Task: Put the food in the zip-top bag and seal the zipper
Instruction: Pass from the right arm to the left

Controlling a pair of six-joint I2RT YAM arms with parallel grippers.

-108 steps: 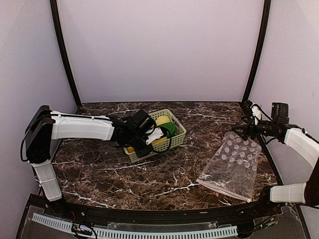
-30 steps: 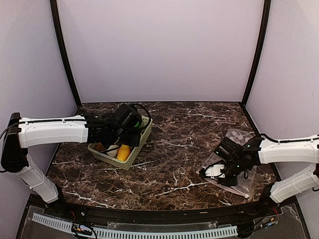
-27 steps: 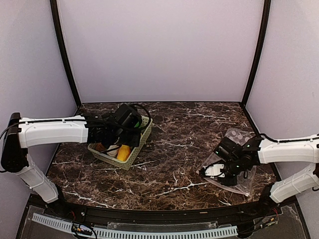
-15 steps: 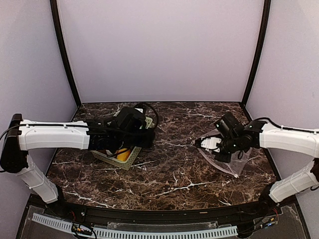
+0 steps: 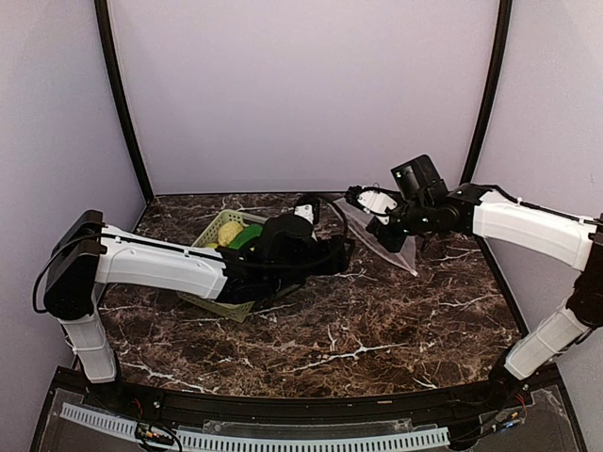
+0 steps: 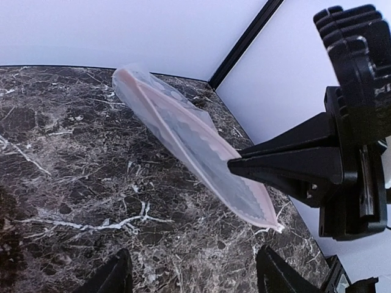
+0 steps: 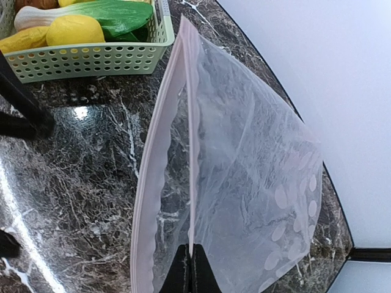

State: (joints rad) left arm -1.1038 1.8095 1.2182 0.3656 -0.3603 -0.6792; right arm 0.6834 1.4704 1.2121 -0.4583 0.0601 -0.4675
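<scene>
I hold the zip-top bag (image 7: 244,152) aloft, right gripper (image 7: 189,271) clamped on its lip; left gripper (image 6: 195,276) apart, empty. Opening step: I judge the left must seize the opposite lip next.

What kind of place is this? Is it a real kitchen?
Probably not: it looks like a robot test booth. Plain lavender walls close in a marble-look table, a left arm and a right arm reach over it, and the food in the green basket is toy produce.
</scene>
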